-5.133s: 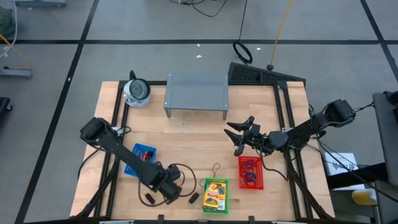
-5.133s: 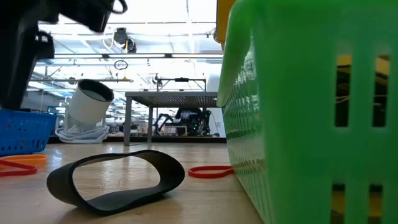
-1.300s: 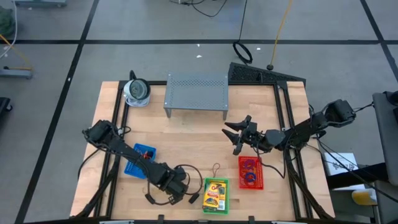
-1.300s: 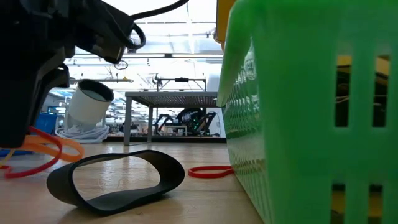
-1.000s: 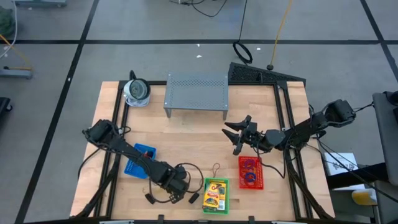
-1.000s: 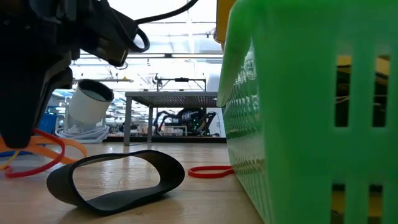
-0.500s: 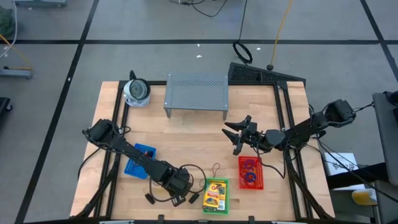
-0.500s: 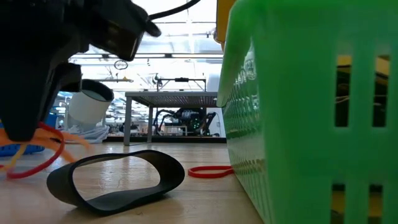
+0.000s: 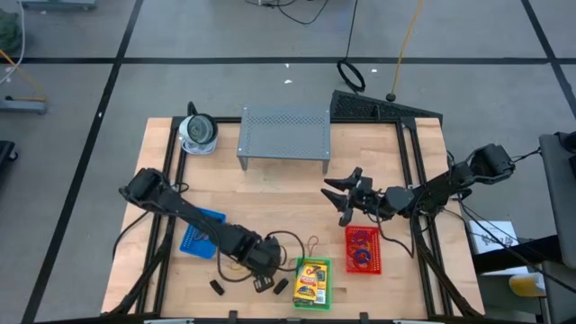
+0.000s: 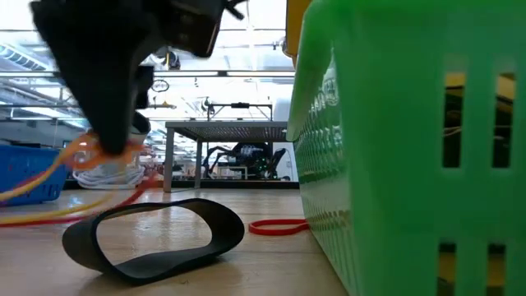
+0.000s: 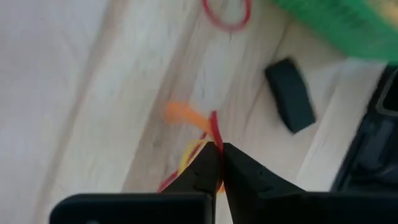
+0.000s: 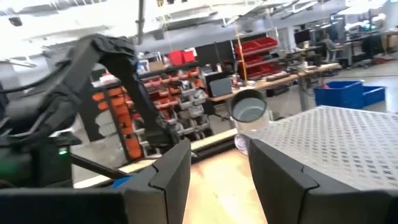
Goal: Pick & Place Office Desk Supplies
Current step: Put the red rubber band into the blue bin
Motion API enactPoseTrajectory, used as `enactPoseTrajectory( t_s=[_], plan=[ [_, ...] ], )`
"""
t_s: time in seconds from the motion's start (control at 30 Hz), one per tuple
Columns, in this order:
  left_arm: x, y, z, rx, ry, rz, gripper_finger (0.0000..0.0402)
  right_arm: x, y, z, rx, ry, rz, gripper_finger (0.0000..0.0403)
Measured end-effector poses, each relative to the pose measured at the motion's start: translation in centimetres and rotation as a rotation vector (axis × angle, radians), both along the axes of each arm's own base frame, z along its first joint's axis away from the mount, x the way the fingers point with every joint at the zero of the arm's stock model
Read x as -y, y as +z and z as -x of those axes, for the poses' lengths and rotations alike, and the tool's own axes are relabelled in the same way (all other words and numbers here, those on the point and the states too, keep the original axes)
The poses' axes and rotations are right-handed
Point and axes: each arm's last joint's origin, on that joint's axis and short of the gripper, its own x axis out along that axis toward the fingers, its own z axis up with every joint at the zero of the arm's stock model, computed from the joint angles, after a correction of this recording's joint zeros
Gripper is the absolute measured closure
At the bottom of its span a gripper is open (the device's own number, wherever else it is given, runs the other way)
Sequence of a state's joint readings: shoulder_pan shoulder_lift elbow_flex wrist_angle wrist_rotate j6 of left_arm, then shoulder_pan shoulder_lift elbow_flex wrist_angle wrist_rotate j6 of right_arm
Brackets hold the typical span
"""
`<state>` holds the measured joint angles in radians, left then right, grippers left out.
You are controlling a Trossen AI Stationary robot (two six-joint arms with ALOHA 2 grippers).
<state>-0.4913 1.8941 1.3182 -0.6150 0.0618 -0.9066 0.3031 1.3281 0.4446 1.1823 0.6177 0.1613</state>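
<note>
My left gripper [image 9: 260,277] is near the table's front edge, just left of the green basket [image 9: 312,281] that holds a yellow crayon box. It is shut on orange and red rubber bands [image 11: 198,127]. A red band [image 10: 275,226] lies on the table by the basket, and a brown loop [image 9: 312,243] lies just behind the basket. Black clips [image 9: 217,287] [image 9: 280,286] rest on the wood close by. My right gripper [image 9: 342,198] hovers open over the table's right half, with nothing between its fingers. My left gripper pinches a bunch of orange and red rubber bands [image 11: 211,138] between its two fingertips. The fingers slant down from above. The bands hang slack below the fingers [image 10: 90,154], and their lower strands [image 10: 49,215] trail down to about table height.
A blue basket [image 9: 200,231] sits under the left arm and a red basket [image 9: 363,249] stands right of the green one. The grey perforated shelf [image 9: 283,133] and a round white-grey object [image 9: 198,132] stand at the back. A black loop [image 10: 156,234] lies near the front edge.
My left gripper has moved toward the table's right edge, nearer the green basket, and has tipped. The orange and red bands have come with it and now dangle higher, with only their trailing strands low.
</note>
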Motion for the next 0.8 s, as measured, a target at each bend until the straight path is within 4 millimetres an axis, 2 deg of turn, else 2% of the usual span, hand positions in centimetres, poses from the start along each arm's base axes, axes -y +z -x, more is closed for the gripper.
enactPoseTrajectory(
  t_s=[0.13, 0.47, 0.8],
  plan=[
    [-0.7, 1.3, -0.3, 0.081, -0.001, -0.019, 0.0384, -0.1, 0.1, 0.0, 0.011, 0.021, 0.002, 0.0248],
    [-1.7, 5.6, -0.1, 0.314, 0.017, -0.091, 0.0358, -0.1, 0.1, 0.0, 0.011, 0.024, 0.003, 0.0248],
    [-2.4, 8.7, 0.5, 0.483, 0.04, -0.185, 0.0377, -0.1, 0.1, 0.0, 0.013, 0.043, 0.007, 0.0248]
  ],
)
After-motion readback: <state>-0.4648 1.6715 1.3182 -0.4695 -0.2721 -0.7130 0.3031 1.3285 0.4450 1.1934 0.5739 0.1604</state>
